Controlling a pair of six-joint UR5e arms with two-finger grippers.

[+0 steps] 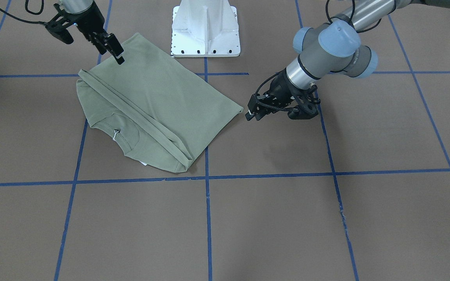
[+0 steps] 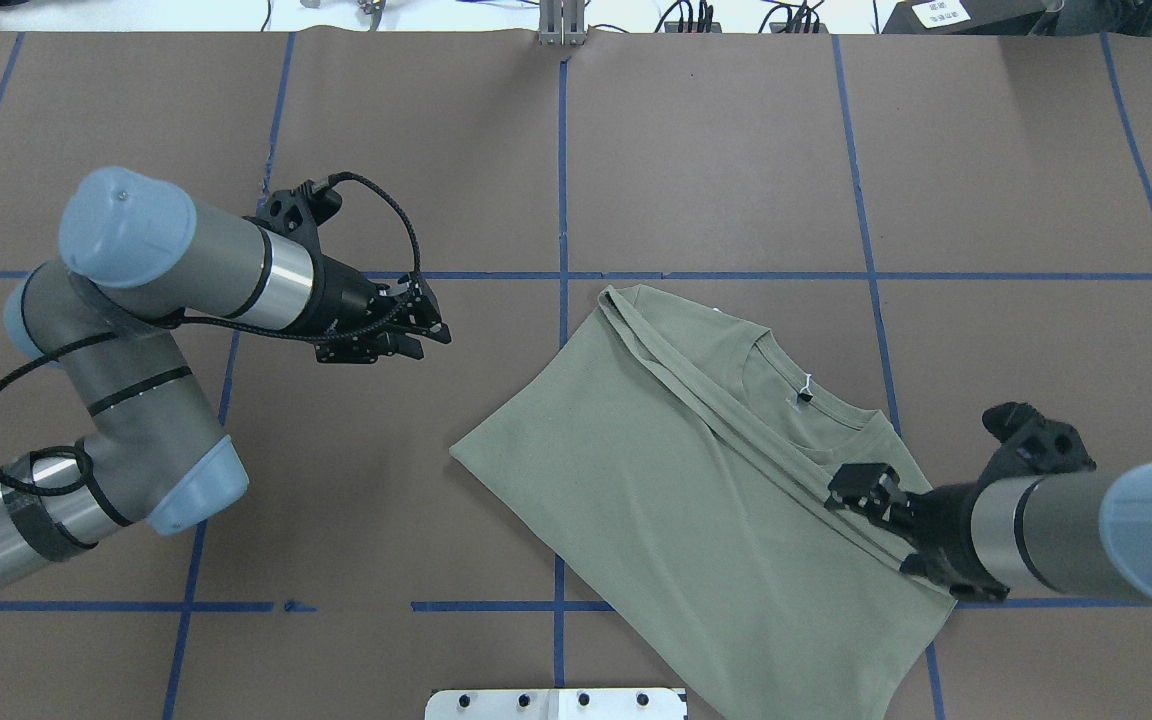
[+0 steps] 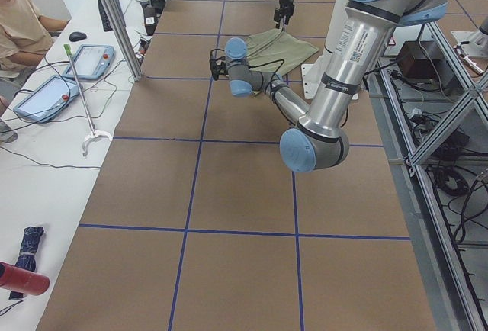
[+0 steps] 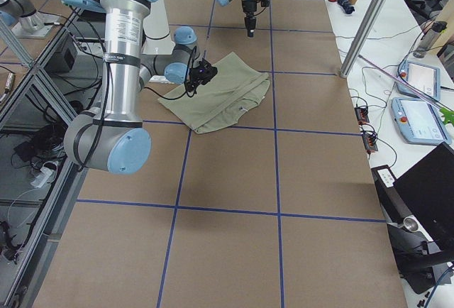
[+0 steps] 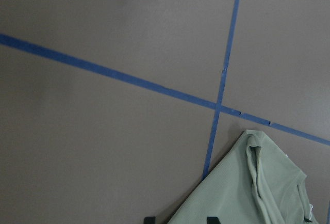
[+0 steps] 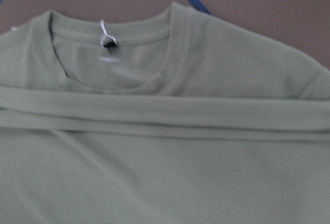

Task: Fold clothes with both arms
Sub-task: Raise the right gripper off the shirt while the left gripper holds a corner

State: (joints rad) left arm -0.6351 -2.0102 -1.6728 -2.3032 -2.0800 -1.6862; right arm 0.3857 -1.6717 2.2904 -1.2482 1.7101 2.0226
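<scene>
The sage-green shirt (image 2: 676, 490) lies folded flat on the brown table, with a long fold band across it and the neck with its white tag (image 2: 804, 385) facing up. My right gripper (image 2: 841, 490) hovers open over the shirt beside the collar; its wrist view is filled by the shirt (image 6: 165, 167). My left gripper (image 2: 431, 335) is open and holds nothing, off the cloth beside the shirt's corner (image 1: 242, 107). In the left wrist view two fingertips (image 5: 149, 219) show apart at the bottom edge, above that corner of the shirt (image 5: 242, 193).
The white base pedestal (image 1: 205, 31) stands just behind the shirt on the robot's side. Blue tape lines (image 2: 561, 200) grid the table. A side bench with tablets (image 3: 91, 60) and a seated person (image 3: 19, 18) runs along the far long edge.
</scene>
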